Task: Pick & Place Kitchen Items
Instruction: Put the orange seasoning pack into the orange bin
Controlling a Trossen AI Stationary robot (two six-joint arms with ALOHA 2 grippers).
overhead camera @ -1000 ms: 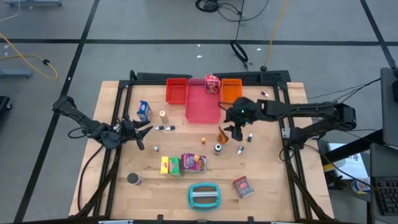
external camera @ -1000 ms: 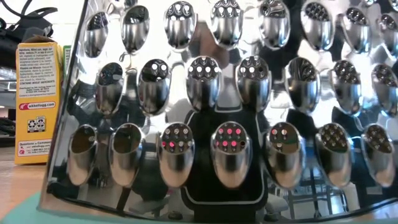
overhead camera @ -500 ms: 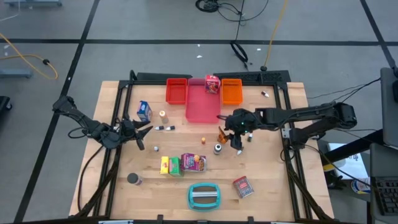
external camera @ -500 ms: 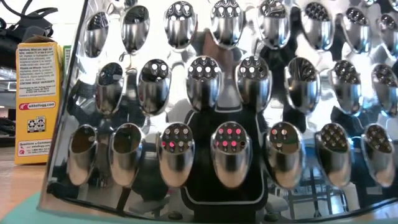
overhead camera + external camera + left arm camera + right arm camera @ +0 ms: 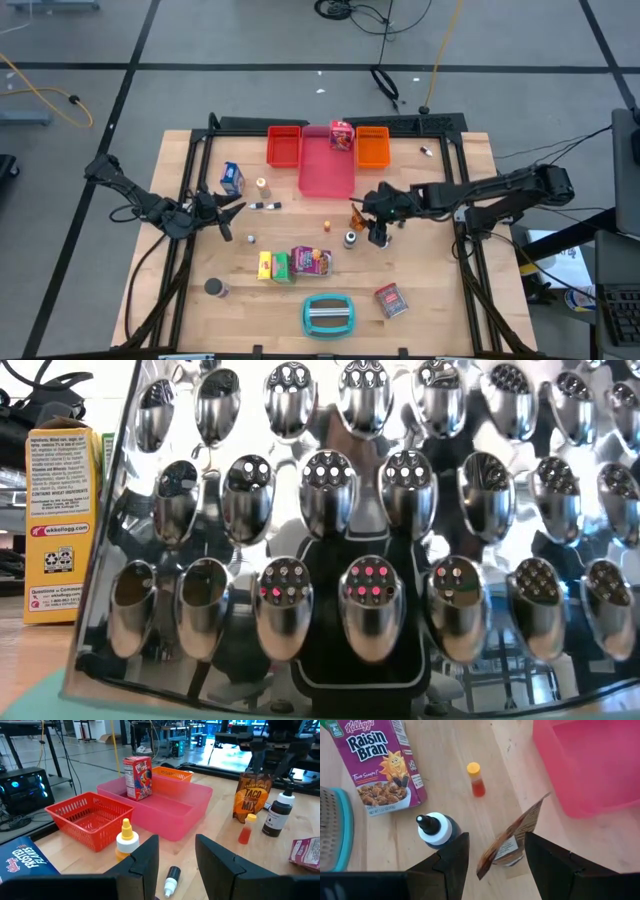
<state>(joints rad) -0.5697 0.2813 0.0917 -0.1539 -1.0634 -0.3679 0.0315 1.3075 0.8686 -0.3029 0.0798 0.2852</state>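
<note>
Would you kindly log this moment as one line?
right gripper: jaws open over brown taco-mix packet | left gripper: open, idle | pink plastic tray: holds one red-white box

The right gripper [image 5: 378, 234] moved away from the trays. It came nearer the taco mix packet [image 5: 358, 214] and the dark bottle [image 5: 351, 239].

Even overhead light is falling on the worktop [image 5: 440, 300], casting short soft shadows. In the low view, strong glare is flaring off a close metal grater [image 5: 380, 510], filling the frame.
</note>
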